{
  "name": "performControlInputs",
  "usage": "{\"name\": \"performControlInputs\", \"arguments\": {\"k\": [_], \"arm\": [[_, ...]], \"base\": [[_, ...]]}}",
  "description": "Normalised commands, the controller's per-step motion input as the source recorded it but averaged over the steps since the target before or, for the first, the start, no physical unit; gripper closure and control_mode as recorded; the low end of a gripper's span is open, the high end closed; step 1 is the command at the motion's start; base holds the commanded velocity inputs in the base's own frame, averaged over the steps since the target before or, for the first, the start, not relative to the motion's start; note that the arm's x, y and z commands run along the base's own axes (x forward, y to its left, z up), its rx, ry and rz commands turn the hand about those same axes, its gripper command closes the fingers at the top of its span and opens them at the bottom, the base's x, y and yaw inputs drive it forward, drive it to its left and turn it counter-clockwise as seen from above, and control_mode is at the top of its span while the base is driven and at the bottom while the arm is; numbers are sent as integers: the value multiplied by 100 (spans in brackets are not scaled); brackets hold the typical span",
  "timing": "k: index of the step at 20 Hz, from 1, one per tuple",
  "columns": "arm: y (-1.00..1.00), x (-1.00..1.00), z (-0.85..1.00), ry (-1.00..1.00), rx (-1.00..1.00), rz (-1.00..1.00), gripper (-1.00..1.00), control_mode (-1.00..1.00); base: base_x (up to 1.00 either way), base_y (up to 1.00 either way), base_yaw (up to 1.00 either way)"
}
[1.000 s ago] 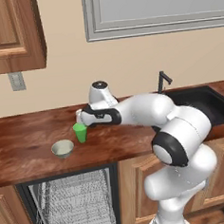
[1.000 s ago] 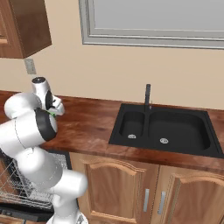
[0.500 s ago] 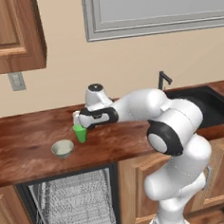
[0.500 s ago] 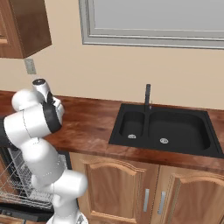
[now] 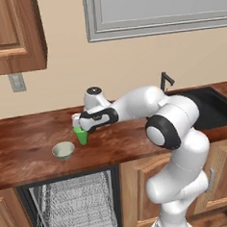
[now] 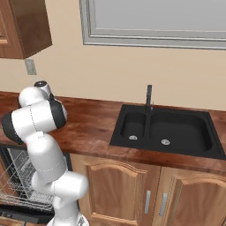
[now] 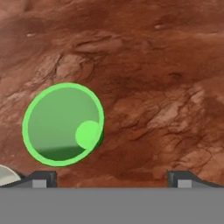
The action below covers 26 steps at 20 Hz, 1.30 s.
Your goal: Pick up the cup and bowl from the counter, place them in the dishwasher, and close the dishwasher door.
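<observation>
The green cup (image 5: 81, 136) stands upright on the reddish-brown counter (image 5: 28, 165), with the pale bowl (image 5: 64, 150) just to its left. My gripper (image 5: 77, 124) hangs open right above the cup, pointing down. In the hand view I look into the cup (image 7: 63, 124), which lies left of centre near the left fingertip (image 7: 41, 177), and the bowl's rim (image 7: 6, 176) peeks in at the bottom left corner. Nothing is between the fingers. Under the counter the dishwasher (image 5: 74, 205) stands open with its wire rack showing; its door is down and mostly below the frame.
A black sink (image 6: 167, 132) with a black faucet (image 6: 149, 97) is set in the counter to the right. Wooden cabinet doors (image 6: 114, 194) flank the dishwasher, and its rack (image 6: 17, 181) sticks out at the left. An upper cabinet (image 5: 10, 34) hangs above.
The hand has crept a little left and lower over the cup while the elbow swung forward. The jaws stayed open; cup and bowl have not moved.
</observation>
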Motion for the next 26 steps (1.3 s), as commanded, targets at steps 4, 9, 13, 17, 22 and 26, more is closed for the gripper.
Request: {"name": "performControlInputs", "arguments": {"k": [4, 9, 13, 17, 22, 26], "arm": [[6, 19, -9, 0, 0, -1, -100, -100], [4, 19, -8, 0, 1, -1, -100, -100], [4, 22, -9, 0, 1, -1, -100, -100], [5, 23, -13, 0, 1, -1, -100, -100], [9, 27, -17, 0, 2, 0, -100, -100], [13, 27, -18, 0, 2, 0, -100, -100]], "base": [[0, 0, 0], [0, 0, 0], [0, 0, 0], [0, 0, 0], [0, 0, 0], [0, 0, 0]]}}
